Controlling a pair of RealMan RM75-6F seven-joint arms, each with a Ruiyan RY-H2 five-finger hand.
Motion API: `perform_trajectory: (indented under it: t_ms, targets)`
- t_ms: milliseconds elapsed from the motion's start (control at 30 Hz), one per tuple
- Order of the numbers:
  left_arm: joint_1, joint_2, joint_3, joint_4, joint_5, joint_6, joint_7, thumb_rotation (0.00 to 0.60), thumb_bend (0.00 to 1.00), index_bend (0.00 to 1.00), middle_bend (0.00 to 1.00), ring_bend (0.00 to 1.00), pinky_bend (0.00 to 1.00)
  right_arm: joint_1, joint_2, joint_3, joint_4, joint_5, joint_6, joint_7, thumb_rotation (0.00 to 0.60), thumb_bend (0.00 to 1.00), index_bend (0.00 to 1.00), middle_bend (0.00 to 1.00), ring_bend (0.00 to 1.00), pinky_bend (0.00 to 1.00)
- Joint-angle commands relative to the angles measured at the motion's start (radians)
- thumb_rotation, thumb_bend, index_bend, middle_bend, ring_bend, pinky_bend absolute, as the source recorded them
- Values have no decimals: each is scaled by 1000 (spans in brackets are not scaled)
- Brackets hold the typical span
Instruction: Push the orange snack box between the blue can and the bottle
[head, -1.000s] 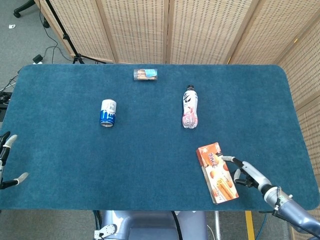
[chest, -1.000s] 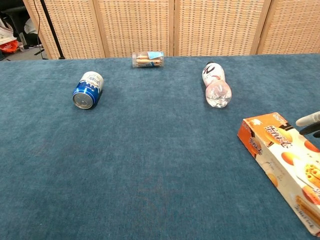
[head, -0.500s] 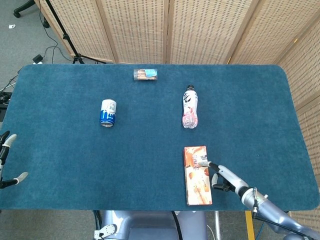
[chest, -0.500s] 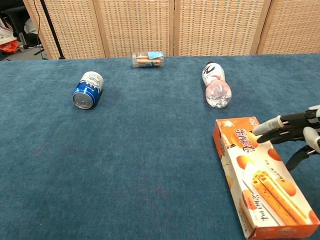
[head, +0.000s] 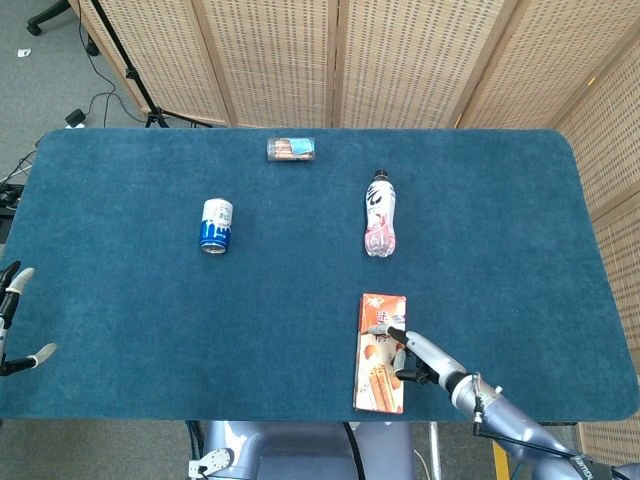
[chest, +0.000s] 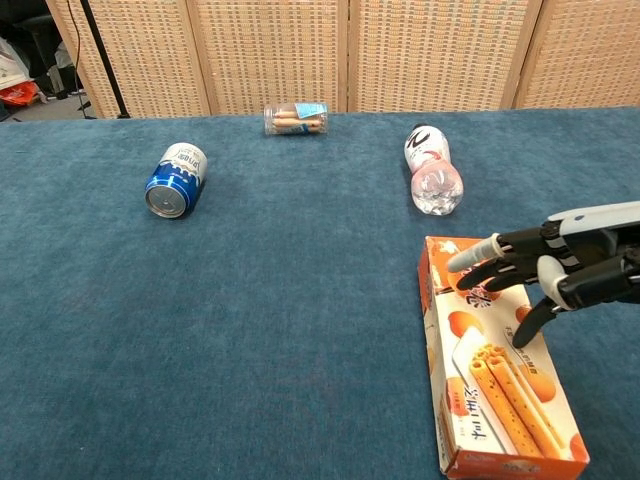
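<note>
Your right robot hand (chest: 545, 270) holds its spread fingers, gripping nothing, over the flat orange cardboard snack box (chest: 493, 379), lying near the fallen clear plastic bottle (chest: 431, 170).

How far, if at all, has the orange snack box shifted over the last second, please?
Yes. The orange snack box slid left, from right of the bottle to just below it, and turned roughly parallel with it.

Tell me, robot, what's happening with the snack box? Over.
Right hand open, fingers over orange snack box. Left hand open, idle at table edge. Box short of gap between blue can and bottle. Path unobstructed.
</note>
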Motion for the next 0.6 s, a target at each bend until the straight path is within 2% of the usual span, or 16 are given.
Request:
perform_trajectory:
  t_ms: [33,267,467,600]
  targets:
    - [-1,0,0,0,-2,-2,1,600,0,0,0,0,0,30,-26,3,-22,49,20,-43,600,1000,129,121,41,265]
    - [-2,0,-2,1,-7,-6,-3,600,0,0,0,0,0,50,-38,14,-82,78,76,-108,600,1000,129,121,41,265]
    - [-2,5,-1,2,-6,-7,-15,600,0,0,0,0,0,-25,94,12,-157,-33,143,-120,600,1000,129,121,41,265]
    - [0,6,0,0,-2,-2,-16,600,0,0,0,0,0,-91,188,-2,-120,-126,119,-53,600,1000,129,121,41,265]
